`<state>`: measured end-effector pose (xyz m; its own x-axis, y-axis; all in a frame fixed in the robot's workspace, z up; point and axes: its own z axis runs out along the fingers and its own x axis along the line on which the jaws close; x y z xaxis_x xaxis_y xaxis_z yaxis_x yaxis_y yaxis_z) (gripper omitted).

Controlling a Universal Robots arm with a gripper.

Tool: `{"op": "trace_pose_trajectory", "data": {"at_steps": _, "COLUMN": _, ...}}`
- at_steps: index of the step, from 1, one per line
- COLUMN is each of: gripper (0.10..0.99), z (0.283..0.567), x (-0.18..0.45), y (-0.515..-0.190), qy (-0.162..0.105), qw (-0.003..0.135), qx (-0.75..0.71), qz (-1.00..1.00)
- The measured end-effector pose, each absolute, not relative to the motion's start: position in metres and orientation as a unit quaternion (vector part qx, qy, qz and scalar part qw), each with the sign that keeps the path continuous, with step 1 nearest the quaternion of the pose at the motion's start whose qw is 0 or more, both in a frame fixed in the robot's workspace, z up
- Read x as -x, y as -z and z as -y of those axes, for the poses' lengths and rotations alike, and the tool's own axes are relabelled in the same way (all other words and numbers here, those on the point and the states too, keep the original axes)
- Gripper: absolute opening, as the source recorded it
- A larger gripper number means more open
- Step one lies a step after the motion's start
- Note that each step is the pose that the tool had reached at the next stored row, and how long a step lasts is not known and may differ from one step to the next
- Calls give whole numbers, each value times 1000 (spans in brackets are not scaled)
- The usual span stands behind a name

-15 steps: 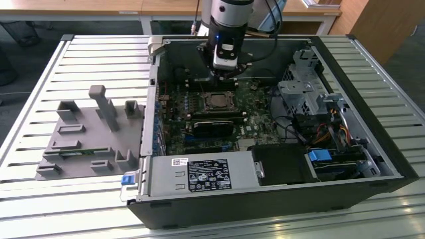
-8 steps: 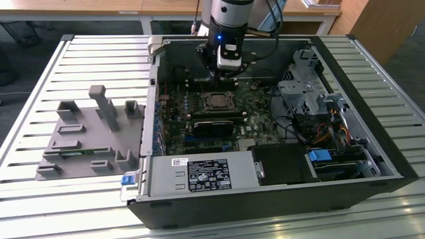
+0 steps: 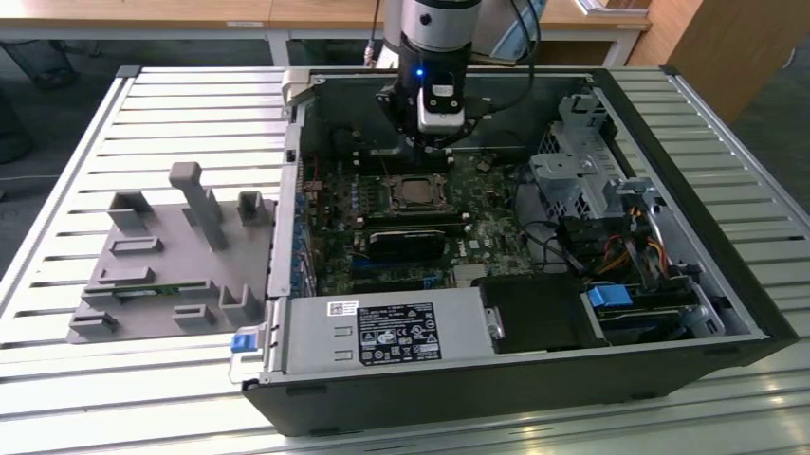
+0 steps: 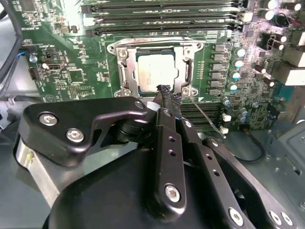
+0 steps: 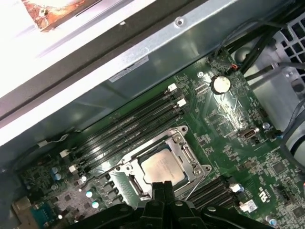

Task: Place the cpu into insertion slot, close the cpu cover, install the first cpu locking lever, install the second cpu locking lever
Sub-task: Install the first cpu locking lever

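The cpu (image 4: pixel 157 70) is dull silvery-beige, its cpu cover (image 4: pixel 125 71) silvery, the circuit board (image 4: pixel 62 71) green, the claw (image 4: pixel 165 94) black; the worktop (image 3: pixel 190 95), pale grey, is striped with slats.

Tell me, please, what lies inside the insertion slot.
The cpu lies in the insertion slot, its silvery face showing through the cpu cover. The gripper hides one edge; the contacts under the chip cannot be seen.

Silvery cpu (image 5: pixel 163 168) in insertion slot (image 5: pixel 136 185), cpu cover (image 5: pixel 188 155) down, jaws alongside.
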<state>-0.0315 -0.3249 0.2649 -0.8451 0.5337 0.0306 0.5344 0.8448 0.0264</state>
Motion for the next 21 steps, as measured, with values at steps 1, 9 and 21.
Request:
{"op": "trace_pose_trajectory", "data": {"at_steps": 1, "gripper": 118, "z": 325, "x": 31, "y": -265, "qy": 17, "qw": 10, "qx": 274, "qz": 962}}
{"op": "trace_pose_trajectory", "data": {"at_steps": 9, "gripper": 118, "z": 325, "x": 31, "y": -265, "qy": 18, "qw": 10, "qx": 225, "qz": 974}}
{"op": "trace_pose_trajectory", "data": {"at_steps": 21, "gripper": 118, "z": 325, "x": 31, "y": -265, "qy": 19, "qw": 7, "qx": 153, "qz": 988}}
